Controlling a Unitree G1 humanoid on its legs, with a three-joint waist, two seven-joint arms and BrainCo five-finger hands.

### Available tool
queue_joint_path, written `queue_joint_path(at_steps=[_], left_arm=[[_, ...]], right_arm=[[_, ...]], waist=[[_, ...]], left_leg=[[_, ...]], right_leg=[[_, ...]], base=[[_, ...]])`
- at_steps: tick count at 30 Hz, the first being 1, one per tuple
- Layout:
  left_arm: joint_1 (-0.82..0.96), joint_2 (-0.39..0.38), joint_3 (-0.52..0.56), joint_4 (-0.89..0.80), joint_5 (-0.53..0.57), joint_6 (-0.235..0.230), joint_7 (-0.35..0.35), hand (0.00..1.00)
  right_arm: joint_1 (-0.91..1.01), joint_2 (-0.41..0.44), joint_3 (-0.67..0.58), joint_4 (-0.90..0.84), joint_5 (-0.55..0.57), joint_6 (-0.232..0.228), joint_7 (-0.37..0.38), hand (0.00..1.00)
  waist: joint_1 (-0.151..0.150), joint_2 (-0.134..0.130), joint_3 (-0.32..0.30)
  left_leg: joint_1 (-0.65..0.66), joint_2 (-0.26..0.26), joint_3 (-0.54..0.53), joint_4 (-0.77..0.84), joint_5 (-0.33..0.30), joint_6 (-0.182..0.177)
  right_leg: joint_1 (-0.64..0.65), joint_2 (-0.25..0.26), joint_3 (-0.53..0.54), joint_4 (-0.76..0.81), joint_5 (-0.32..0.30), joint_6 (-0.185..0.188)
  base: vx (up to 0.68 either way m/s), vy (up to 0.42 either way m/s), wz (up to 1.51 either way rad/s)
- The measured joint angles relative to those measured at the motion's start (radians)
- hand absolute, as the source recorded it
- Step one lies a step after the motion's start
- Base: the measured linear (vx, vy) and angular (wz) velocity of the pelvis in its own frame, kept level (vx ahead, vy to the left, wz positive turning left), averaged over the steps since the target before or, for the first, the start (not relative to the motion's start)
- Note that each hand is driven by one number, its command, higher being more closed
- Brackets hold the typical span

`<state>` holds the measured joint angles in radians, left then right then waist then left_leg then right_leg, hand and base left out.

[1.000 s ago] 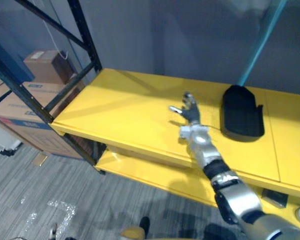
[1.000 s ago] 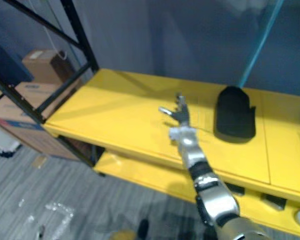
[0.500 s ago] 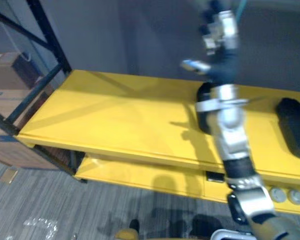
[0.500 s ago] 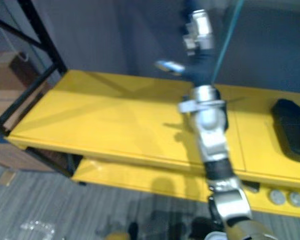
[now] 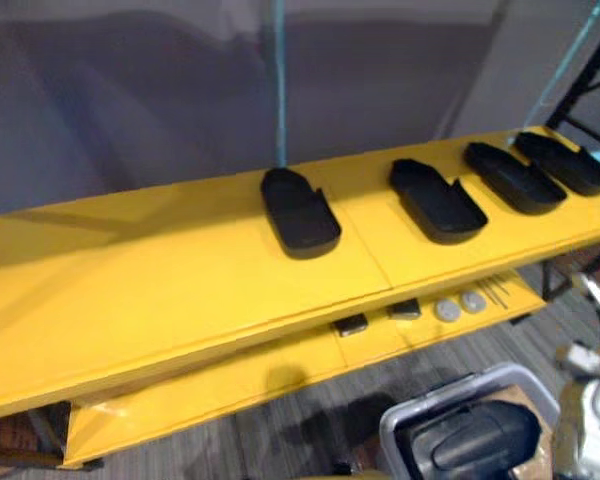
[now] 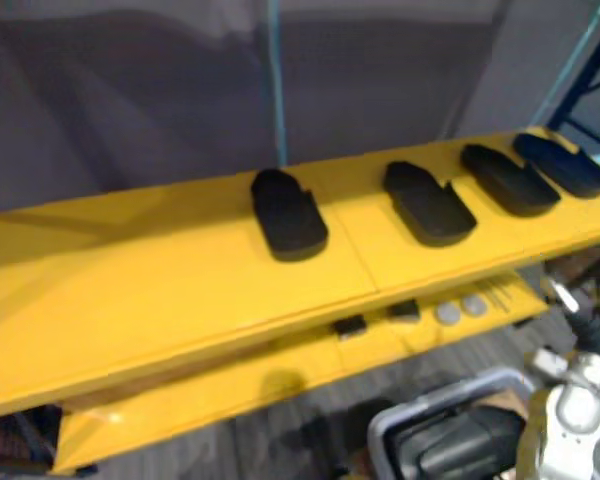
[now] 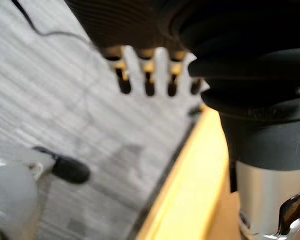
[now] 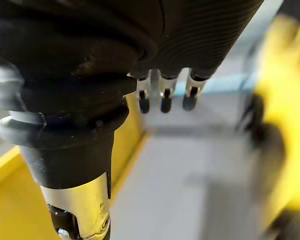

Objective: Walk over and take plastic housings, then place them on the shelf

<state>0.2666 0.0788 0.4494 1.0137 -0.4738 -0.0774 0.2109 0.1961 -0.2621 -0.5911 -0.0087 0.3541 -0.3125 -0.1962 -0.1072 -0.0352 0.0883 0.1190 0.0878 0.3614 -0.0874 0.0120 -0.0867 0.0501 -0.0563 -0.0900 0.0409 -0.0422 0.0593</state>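
Swinging right along the yellow shelf (image 5: 130, 290) since half a second earlier, the head views no longer held the right arm raised over it; that arm was now at the right edge of view. The left robot hand (image 7: 145, 70) hung empty over grey floor, fingers straight and spread. On the shelf four black plastic housings lay in a row: leftmost housing (image 5: 298, 210), second housing (image 5: 437, 200), third housing (image 5: 514, 177), rightmost housing (image 5: 565, 161). At the near right, a grey bin (image 5: 450, 393) held a black part (image 5: 475, 450). The right robot hand (image 8: 162, 95) was empty, fingers relaxed.
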Motion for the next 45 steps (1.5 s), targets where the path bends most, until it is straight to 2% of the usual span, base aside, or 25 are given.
queue_joint_path(at_steps=[4,7,11,15,18,20,21,22,23,24,25,26,27,28,30,33,35,39,44,45], left_arm=[[0.032,-0.019,0.007,0.008,0.023,0.015,-0.018,0.0],[0.022,-0.039,-0.003,0.003,0.046,0.014,-0.017,0.0],[0.01,-0.054,-0.078,-0.015,0.068,0.014,-0.014,0.0],[0.006,-0.042,-0.121,-0.033,0.104,0.017,-0.008,0.0],[0.001,-0.029,-0.152,-0.031,0.139,0.041,-0.009,0.0],[0.002,-0.017,-0.15,-0.018,0.154,0.058,-0.011,0.0],[0.009,-0.01,-0.132,-0.005,0.169,0.063,-0.016,0.0],[0.025,-0.013,-0.095,0.007,0.167,0.064,-0.018,0.0],[0.035,-0.019,-0.079,0.013,0.167,0.065,-0.019,0.0],[0.057,-0.038,-0.053,0.021,0.158,0.065,-0.019,0.0],[0.074,-0.069,-0.034,0.024,0.148,0.065,-0.023,0.0],[0.082,-0.085,-0.034,0.024,0.137,0.063,-0.026,0.0],[0.086,-0.109,-0.036,0.024,0.129,0.063,-0.034,0.0],[0.073,-0.116,-0.04,0.017,0.13,0.054,-0.039,0.0],[0.038,-0.101,-0.065,0.008,0.13,0.017,-0.039,0.0],[-0.057,-0.085,-0.122,-0.05,0.098,-0.054,-0.036,0.0],[-0.081,-0.085,-0.145,-0.081,0.085,-0.069,-0.027,0.0],[-0.08,-0.089,-0.183,-0.102,0.088,-0.069,-0.011,0.0],[-0.077,-0.089,-0.188,-0.11,0.091,-0.069,0.001,0.0],[-0.082,-0.089,-0.193,-0.112,0.091,-0.073,0.0,0.0]], right_arm=[[0.071,0.06,-0.021,-0.017,0.087,-0.072,0.043,0.0],[0.105,0.124,-0.016,-0.088,0.126,-0.086,0.09,0.0],[0.095,0.145,0.071,-0.16,0.119,-0.084,0.095,0.0],[0.042,0.144,0.144,-0.16,0.057,-0.071,0.078,0.0],[0.007,0.143,0.183,-0.16,0.021,-0.051,0.043,0.0],[-0.015,0.143,0.197,-0.157,0.013,-0.03,0.028,0.0],[-0.042,0.142,0.22,-0.15,0.014,-0.021,0.02,0.0],[-0.073,0.138,0.251,-0.135,0.014,-0.017,0.026,0.0],[-0.09,0.134,0.268,-0.128,0.015,-0.017,0.027,0.0],[-0.117,0.126,0.308,-0.125,0.017,-0.016,0.038,0.0],[-0.125,0.11,0.345,-0.132,0.026,-0.018,0.052,0.0],[-0.125,0.104,0.357,-0.132,0.026,-0.018,0.056,0.0],[-0.122,0.103,0.365,-0.135,0.027,-0.018,0.066,0.0],[-0.109,0.104,0.366,-0.148,0.027,-0.02,0.066,0.0],[-0.094,0.104,0.37,-0.178,0.027,-0.027,0.068,0.0],[-0.103,0.105,0.394,-0.223,0.025,-0.036,0.102,0.0],[-0.108,0.108,0.415,-0.224,0.025,-0.036,0.12,0.0],[-0.122,0.108,0.427,-0.225,0.024,-0.036,0.132,0.0],[-0.122,0.108,0.462,-0.233,0.025,-0.032,0.132,0.0],[-0.122,0.108,0.487,-0.249,0.025,-0.032,0.132,0.0]], waist=[[-0.019,0.008,-0.008],[-0.024,0.003,-0.009],[-0.014,-0.011,-0.014],[-0.011,-0.018,-0.018],[0.013,-0.008,-0.012],[0.019,-0.003,-0.009],[0.02,-0.012,-0.005],[0.03,-0.017,0.006],[0.039,-0.016,0.008],[0.051,-0.008,0.013],[0.068,0.008,0.025],[0.075,0.024,0.024],[0.087,0.05,0.025],[0.08,0.059,0.021],[0.066,0.048,0.03],[0.071,0.031,0.08],[0.097,0.018,0.097],[0.098,0.026,0.101],[0.1,0.031,0.109],[0.1,0.033,0.122]], left_leg=[[0.033,0.003,0.07,-0.001,-0.025,0.0],[0.038,0.001,0.093,-0.001,-0.032,-0.002],[0.034,-0.007,0.09,-0.001,-0.036,0.002],[0.015,-0.018,0.061,-0.001,-0.036,0.004],[0.01,-0.03,0.056,0.0,-0.034,0.009],[0.009,-0.033,0.051,0.01,-0.035,0.012],[-0.017,-0.025,0.05,0.08,-0.066,0.023],[-0.054,-0.003,0.01,0.213,-0.131,0.041],[-0.073,0.01,-0.025,0.283,-0.162,0.06],[-0.109,0.033,-0.11,0.424,-0.211,0.095],[-0.147,0.051,-0.206,0.577,-0.251,0.098],[-0.16,0.058,-0.242,0.623,-0.266,0.088],[-0.154,0.069,-0.281,0.656,-0.288,0.057],[-0.157,0.076,-0.272,0.641,-0.306,0.04],[-0.156,0.073,-0.247,0.574,-0.318,0.03],[-0.155,0.056,-0.228,0.453,-0.329,0.011],[-0.154,0.044,-0.213,0.448,-0.328,0.012],[-0.145,0.035,-0.214,0.445,-0.327,0.014],[-0.141,0.037,-0.215,0.442,-0.327,0.014],[-0.157,0.036,-0.219,0.448,-0.328,0.014]], right_leg=[[0.005,0.004,0.056,-0.01,0.009,0.003],[0.008,0.001,0.068,-0.025,0.023,0.009],[0.009,-0.01,0.058,-0.033,0.03,0.012],[0.007,-0.022,0.03,-0.035,0.03,0.012],[0.004,-0.031,0.031,-0.037,0.028,0.016],[-0.005,-0.031,0.039,-0.037,0.028,0.016],[-0.02,-0.024,0.063,-0.034,0.031,0.018],[-0.026,-0.012,0.11,-0.026,0.032,0.016],[-0.03,-0.003,0.139,-0.019,0.032,0.016],[-0.032,0.018,0.201,-0.001,0.029,0.01],[-0.033,0.046,0.267,0.019,0.022,0.0],[-0.035,0.057,0.295,0.023,0.016,-0.009],[-0.043,0.083,0.34,0.026,0.015,-0.008],[-0.07,0.089,0.343,0.034,0.015,-0.007],[-0.127,0.081,0.336,0.054,0.016,-0.005],[-0.186,0.057,0.305,0.052,0.046,0.016],[-0.187,0.039,0.283,0.042,0.074,0.032],[-0.165,0.023,0.282,0.019,0.103,0.056],[-0.157,0.023,0.28,0.014,0.105,0.055],[-0.167,0.022,0.278,0.023,0.097,0.045]], base=[[-0.02,0.024,-0.42],[-0.01,0.023,-0.25],[0.01,0.02,0.03],[0.04,0.032,0.23],[0.06,0.039,0.05],[0.06,0.021,-0.07],[0.05,-0.034,-0.62],[0.04,-0.06,-0.94],[0.02,-0.074,-1.42],[0.01,-0.037,-1.7],[-0.01,0.014,-1.72],[-0.04,0.111,-1.66],[-0.08,0.152,-1.13],[-0.08,0.144,-0.8],[-0.1,0.091,-0.11],[-0.12,0.07,0.05],[-0.11,0.066,-0.13],[-0.02,0.059,-0.01],[-0.01,0.019,0.0],[-0.09,0.002,0.06]])
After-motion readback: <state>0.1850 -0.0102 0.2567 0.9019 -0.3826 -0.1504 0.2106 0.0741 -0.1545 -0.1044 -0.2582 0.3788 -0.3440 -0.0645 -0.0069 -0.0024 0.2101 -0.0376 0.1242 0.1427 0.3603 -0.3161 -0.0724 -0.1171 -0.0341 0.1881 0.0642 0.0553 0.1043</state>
